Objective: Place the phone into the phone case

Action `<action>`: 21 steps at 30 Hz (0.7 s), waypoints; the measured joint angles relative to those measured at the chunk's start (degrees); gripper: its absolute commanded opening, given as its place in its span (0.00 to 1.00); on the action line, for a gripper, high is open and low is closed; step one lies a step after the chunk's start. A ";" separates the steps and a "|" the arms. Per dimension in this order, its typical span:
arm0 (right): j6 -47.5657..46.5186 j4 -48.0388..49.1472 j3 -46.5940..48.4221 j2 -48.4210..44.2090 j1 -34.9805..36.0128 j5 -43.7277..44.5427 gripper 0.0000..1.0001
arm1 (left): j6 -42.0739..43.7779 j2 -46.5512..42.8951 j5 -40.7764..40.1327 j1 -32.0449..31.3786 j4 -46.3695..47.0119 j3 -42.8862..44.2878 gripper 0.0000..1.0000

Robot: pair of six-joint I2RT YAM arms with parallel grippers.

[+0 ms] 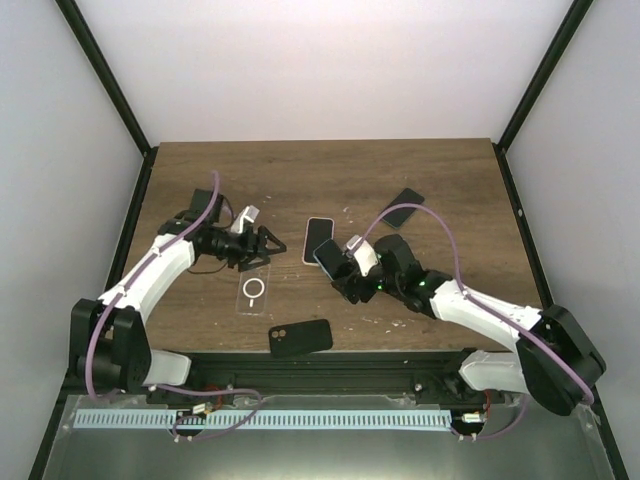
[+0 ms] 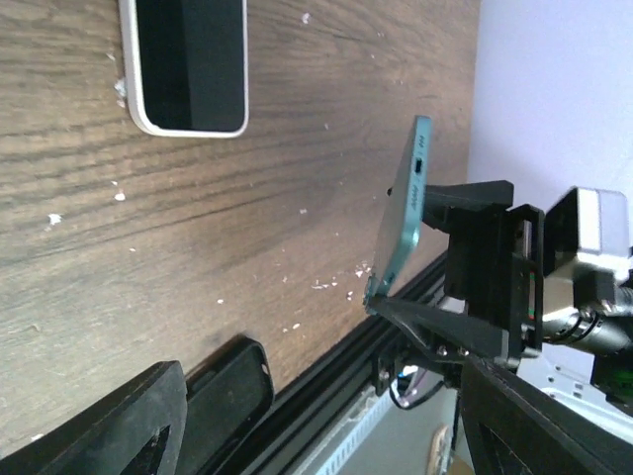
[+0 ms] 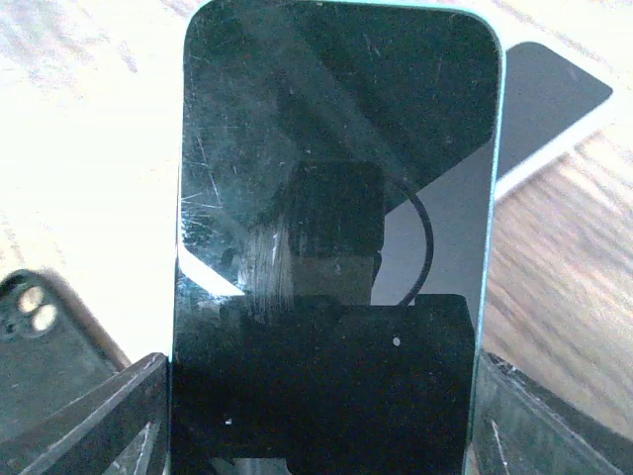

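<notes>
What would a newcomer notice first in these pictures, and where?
The teal-edged phone stands out: the right gripper clamps it above the table's middle, its scratched dark screen filling the right wrist view. Beside it a white-rimmed phone lies flat; the left gripper hangs open next to a clear case, and a black case lies at the near edge.

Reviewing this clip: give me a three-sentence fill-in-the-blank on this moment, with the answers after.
The right pincer grips the teal ____.
The left pincer, by the clear case, is ____ and holds nothing.
The white phone lies flat on the table, screen ____.
Missing words: phone; open; up.
</notes>
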 measured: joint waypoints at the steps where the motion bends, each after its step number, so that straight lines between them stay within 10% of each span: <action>1: -2.05 0.85 0.00 -0.57 0.28 -1.31 0.57 | 0.20 0.24 0.74 -0.04 -0.20 0.00 0.76; 13: -21.16 1.79 3.26 -1.36 4.61 -14.12 0.54 | 1.55 2.16 9.79 -7.21 0.37 0.13 0.68; 21: -27.54 0.96 4.92 -1.11 5.77 -15.56 0.54 | 1.75 4.74 13.25 -7.74 1.18 -0.22 0.29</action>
